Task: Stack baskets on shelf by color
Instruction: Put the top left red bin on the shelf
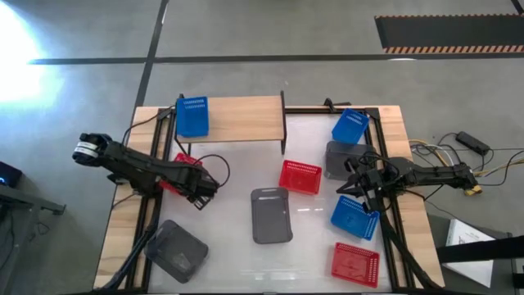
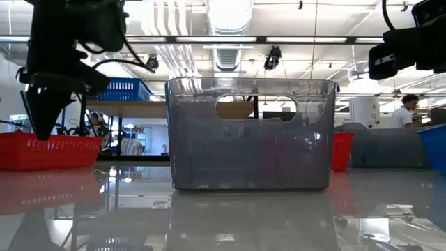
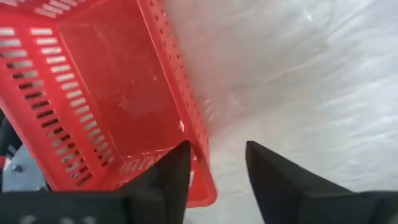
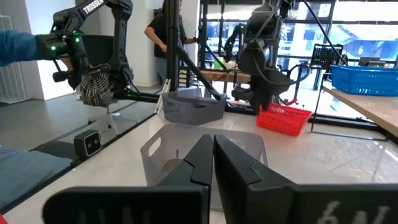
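Note:
My left gripper [image 1: 203,192] [image 3: 214,149] is open and points down at the left-hand red basket [image 1: 182,166] [image 3: 112,93], which sits on the table. One finger is over the basket's inside and the other outside its long side wall, near a corner. My right gripper [image 1: 345,187] [image 4: 212,140] is shut and holds nothing. It hovers at the table's right, facing the central grey basket [image 1: 270,215] [image 4: 168,146]. One blue basket [image 1: 192,116] stands on the left end of the shelf [image 1: 246,119]. My left gripper straddles the red basket's long side wall from above, near a corner. Whether either finger touches the wall, I cannot tell. The basket rests flat on the table.
On the table lie another red basket [image 1: 300,176], a red one [image 1: 355,264] at the near right, blue ones [image 1: 350,125] [image 1: 354,216], and grey ones [image 1: 176,248] [image 1: 344,160]. The middle and right of the shelf top are bare. People stand in the room beyond.

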### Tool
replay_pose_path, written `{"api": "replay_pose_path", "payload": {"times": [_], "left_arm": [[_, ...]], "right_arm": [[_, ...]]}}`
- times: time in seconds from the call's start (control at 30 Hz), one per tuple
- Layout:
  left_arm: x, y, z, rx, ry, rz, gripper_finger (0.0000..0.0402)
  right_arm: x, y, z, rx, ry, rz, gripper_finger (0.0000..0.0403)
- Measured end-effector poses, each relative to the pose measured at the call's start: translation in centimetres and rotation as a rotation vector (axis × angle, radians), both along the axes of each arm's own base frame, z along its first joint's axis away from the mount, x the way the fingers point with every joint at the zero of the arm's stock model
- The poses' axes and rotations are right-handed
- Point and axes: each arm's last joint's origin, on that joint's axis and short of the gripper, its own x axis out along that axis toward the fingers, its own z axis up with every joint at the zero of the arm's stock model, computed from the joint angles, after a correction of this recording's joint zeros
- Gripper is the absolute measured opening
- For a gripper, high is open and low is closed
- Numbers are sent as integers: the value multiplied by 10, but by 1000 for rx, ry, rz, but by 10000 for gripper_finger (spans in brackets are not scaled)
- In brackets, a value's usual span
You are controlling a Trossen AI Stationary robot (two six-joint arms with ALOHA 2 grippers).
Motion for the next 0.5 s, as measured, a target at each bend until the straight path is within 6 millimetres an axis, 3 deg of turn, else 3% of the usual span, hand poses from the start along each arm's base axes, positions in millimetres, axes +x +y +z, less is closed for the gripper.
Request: {"api": "replay_pose_path", "payload": {"times": [0.23, 0.5], "left_arm": [[18, -4, 16, -42, -142, -8, 38], [22, -12, 28, -199, -144, -225, 10]], "right_arm": [[0, 0, 0, 1, 1, 0, 9], [0, 0, 0, 1, 1, 0, 9]]}}
